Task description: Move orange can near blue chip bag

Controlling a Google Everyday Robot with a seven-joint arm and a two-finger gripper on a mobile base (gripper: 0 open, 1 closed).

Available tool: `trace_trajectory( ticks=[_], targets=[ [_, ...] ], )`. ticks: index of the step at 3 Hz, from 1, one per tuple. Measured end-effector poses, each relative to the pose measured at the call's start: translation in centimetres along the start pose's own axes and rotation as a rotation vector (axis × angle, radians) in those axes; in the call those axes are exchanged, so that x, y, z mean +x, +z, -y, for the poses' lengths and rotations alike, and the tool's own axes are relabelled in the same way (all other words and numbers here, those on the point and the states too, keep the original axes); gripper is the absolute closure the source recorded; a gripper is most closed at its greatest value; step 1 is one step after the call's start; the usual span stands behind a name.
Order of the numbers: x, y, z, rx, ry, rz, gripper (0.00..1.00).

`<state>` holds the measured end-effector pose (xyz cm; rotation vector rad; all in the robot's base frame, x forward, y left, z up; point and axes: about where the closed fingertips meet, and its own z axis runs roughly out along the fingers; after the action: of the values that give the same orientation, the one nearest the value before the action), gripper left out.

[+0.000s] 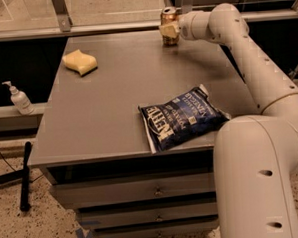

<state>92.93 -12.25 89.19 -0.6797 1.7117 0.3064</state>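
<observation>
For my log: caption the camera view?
Hand at orange can, far side of the table; blue chip bag lies near its front edge.

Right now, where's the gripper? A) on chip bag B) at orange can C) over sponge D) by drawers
B: the gripper is at the orange can near the far edge of the table, well away from the blue chip bag and the sponge.

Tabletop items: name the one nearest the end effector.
The small orange-brown metal can at the far edge of the grey table: the end effector is right at it, while the yellow sponge and navy-blue chip bag lie well away.
</observation>
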Motion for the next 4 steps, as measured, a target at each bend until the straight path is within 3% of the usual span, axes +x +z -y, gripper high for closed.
trace_trajectory(
  ticks=[1, 2, 4],
  targets=[
    [-0.8, -1.0, 0.3, -0.002, 0.006, 0.014, 0.88],
    [-2.3, -2.9, -0.4, -0.04, 0.014, 0.022, 1.0],
    [-3.4, -8.6, -4.2, -0.208, 0.052, -0.007, 1.0]
  ],
)
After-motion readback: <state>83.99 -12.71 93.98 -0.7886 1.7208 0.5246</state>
